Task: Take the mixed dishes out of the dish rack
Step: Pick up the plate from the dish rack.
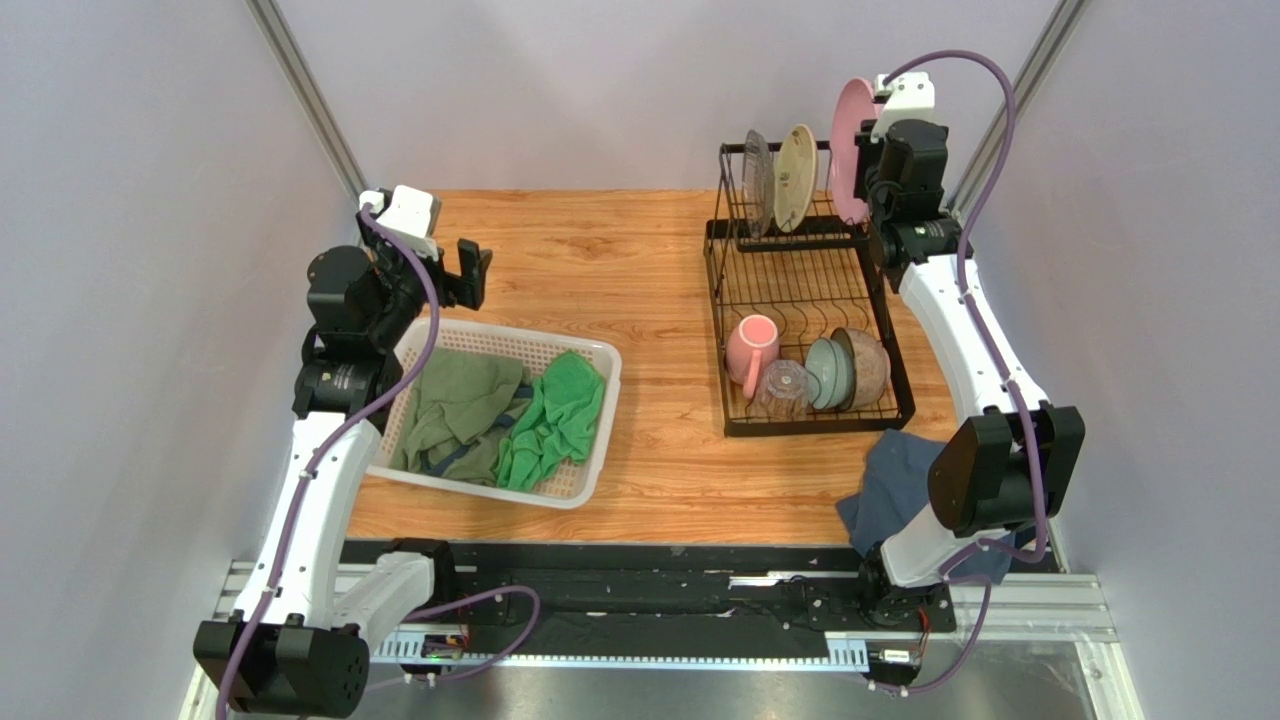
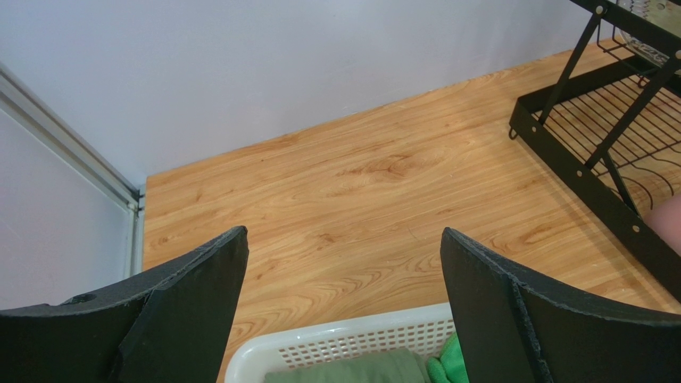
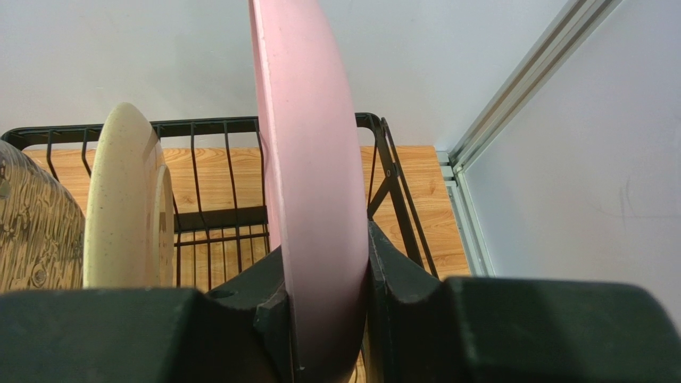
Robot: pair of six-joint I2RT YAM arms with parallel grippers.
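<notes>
The black wire dish rack [image 1: 804, 293] stands at the back right. My right gripper [image 1: 879, 180] is shut on the large pink plate [image 1: 852, 132], held on edge above the upper shelf; the right wrist view shows the plate [image 3: 308, 159] pinched between both fingers. The cream plate [image 1: 795, 177] and grey plate [image 1: 759, 183] stand in the upper slots; the cream plate also shows in the right wrist view [image 3: 120, 207]. On the lower tray lie the pink mug [image 1: 750, 351], clear glass cup [image 1: 781, 389], teal bowl [image 1: 830, 372] and brown-olive bowl [image 1: 866, 366]. My left gripper [image 1: 469, 273] is open and empty, above the basket's far edge.
A white mesh basket [image 1: 594, 435] with green cloths [image 1: 556, 417] sits at the front left; its rim shows in the left wrist view [image 2: 336, 339]. A dark blue cloth [image 1: 896, 480] lies by the right arm's base. Walls close in on both sides.
</notes>
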